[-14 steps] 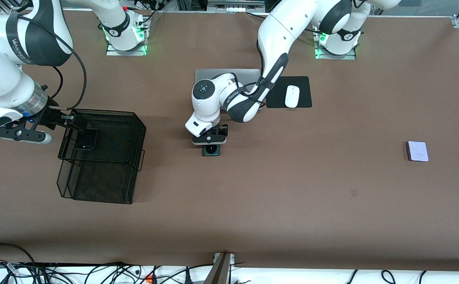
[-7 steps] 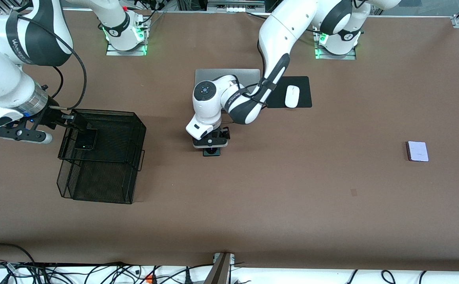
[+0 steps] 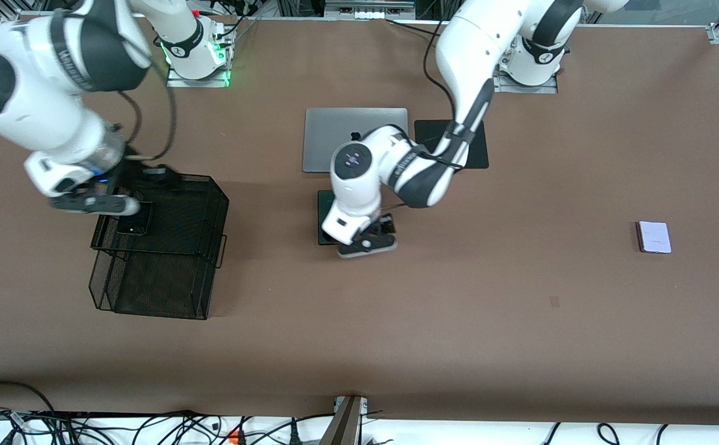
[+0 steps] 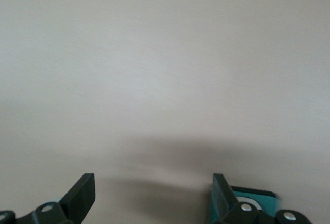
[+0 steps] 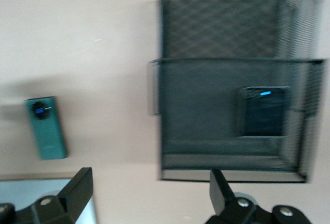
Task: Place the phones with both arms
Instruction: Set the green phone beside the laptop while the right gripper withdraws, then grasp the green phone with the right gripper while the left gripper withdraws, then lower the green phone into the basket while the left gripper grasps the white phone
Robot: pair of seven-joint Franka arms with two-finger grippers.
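Dark green phone [image 3: 326, 217]: laid flat at frame centre, long axis running toward the laptop [image 3: 355, 137], partly hidden by the left gripper [image 3: 368, 242], whose jaws are spread and empty just beside it. Right gripper [image 3: 94, 202], likewise released, is held over the mesh basket [image 3: 204, 213] containing the black phone [image 3: 135, 220].

The front view looks down from high across the desk [image 3: 458, 321], facing both arm bases. The right wrist view looks straight down from above the mesh tray [image 5: 229, 79], which the front view shares, with the green phone [image 5: 46, 128] beside it. The left wrist view hangs close over bare desk, catching that phone's corner.
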